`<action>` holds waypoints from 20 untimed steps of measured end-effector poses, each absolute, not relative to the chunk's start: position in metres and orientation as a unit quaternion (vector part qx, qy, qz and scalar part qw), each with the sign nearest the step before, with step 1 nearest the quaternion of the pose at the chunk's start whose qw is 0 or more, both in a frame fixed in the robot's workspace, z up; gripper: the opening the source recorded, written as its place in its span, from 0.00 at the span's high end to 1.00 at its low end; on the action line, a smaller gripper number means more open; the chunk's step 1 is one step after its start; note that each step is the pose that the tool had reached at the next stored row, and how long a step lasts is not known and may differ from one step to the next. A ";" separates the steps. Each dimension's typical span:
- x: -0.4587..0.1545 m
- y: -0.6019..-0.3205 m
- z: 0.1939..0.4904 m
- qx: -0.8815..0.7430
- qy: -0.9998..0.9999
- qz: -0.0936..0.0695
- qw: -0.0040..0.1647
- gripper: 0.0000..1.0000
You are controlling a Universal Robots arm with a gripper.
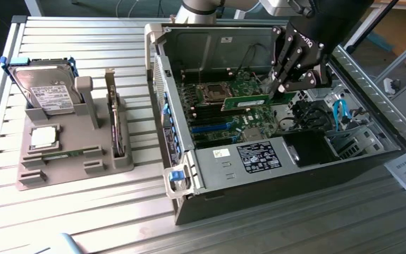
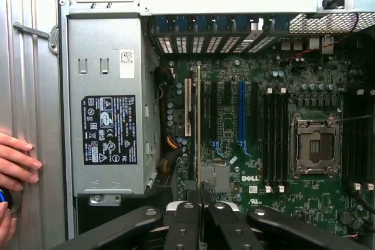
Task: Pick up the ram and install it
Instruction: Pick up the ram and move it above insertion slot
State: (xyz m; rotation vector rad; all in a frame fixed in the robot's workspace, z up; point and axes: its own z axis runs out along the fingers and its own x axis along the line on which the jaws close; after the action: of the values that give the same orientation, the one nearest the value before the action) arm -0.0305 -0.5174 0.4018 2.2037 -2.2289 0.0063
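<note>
**Ram gripped at one end above the open motherboard**

Toward the exterior view's left edge of the desk (image 1: 83,211), a grey fixture (image 1: 69,169) is seen. It carries a hard drive (image 1: 44,90), a processor chip (image 1: 43,136) and a second ram stick (image 1: 62,155) lying flat. Toward the exterior view's right, an open computer case (image 1: 259,201) stands on the desk.

Inside the case, the ram (image 1: 245,100) is held over the motherboard (image 1: 224,127), well to the side of the processor socket (image 1: 213,92) and clear of the board. The gripper (image 1: 277,90) is closed on one end of the stick, and the rest juts out unsupported.

In the wrist view the ram (image 2: 199,121) is seen edge-on as a thin line. It runs out from between the fingers (image 2: 186,218), which are clamped on its two faces. A person's hand (image 2: 14,159) lies on the desk beside the power supply (image 2: 108,127).

The stick is judged to be light, stiff and thin, and easily damaged. It is best held by its bare board edges or faces near an end, away from the contact row. With an end grip, tilting under insertion force is to be expected.
</note>
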 end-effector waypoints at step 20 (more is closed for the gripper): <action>-0.026 -0.513 0.402 0.703 -0.711 0.002 0.004 0.88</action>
State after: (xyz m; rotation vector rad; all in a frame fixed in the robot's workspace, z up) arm -0.0260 -0.5133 0.4017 2.2037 -2.2290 0.0063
